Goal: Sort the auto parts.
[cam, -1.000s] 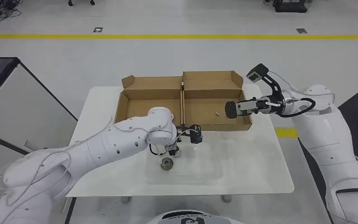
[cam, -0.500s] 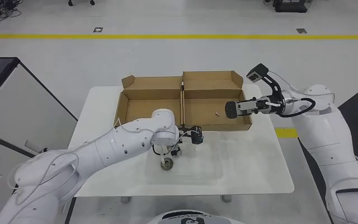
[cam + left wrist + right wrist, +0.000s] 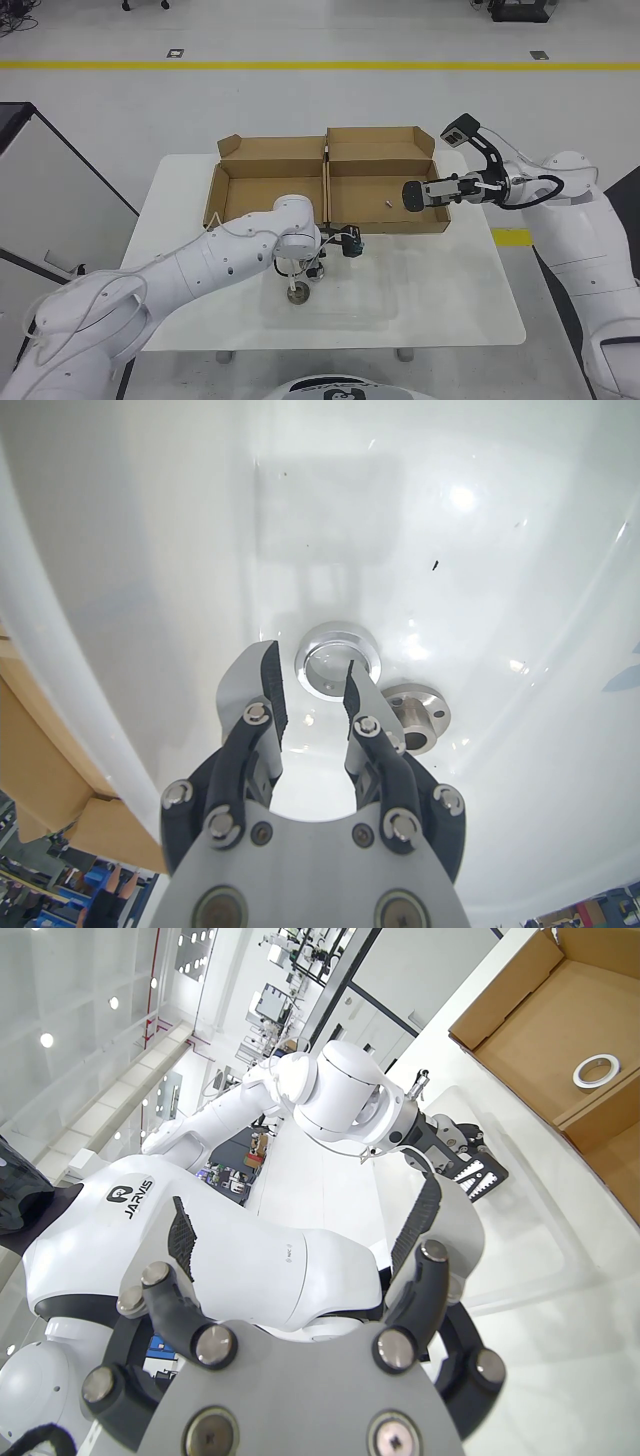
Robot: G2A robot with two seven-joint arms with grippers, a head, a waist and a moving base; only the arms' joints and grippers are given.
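My left gripper (image 3: 310, 655) is open, low inside the clear tray (image 3: 372, 303). A shiny silver ring (image 3: 337, 650) lies on the tray floor just past its fingertips, with one fingertip (image 3: 352, 680) overlapping the ring's rim. A flanged metal hub (image 3: 417, 715) lies beside the ring and also appears in the top view as a hub (image 3: 297, 293). My right gripper (image 3: 412, 196) hangs open and holds nothing, above the right end of the right compartment of the cardboard box (image 3: 380, 140).
The two-compartment box stands behind the tray. A white ring (image 3: 596, 1070) lies in the left compartment near the divider, and a small pin (image 3: 388, 203) lies in the right one. The table (image 3: 470, 290) is bare on the right.
My left arm has shifted slightly forward and to the right over the tray, towards the parts. The right arm has not moved.
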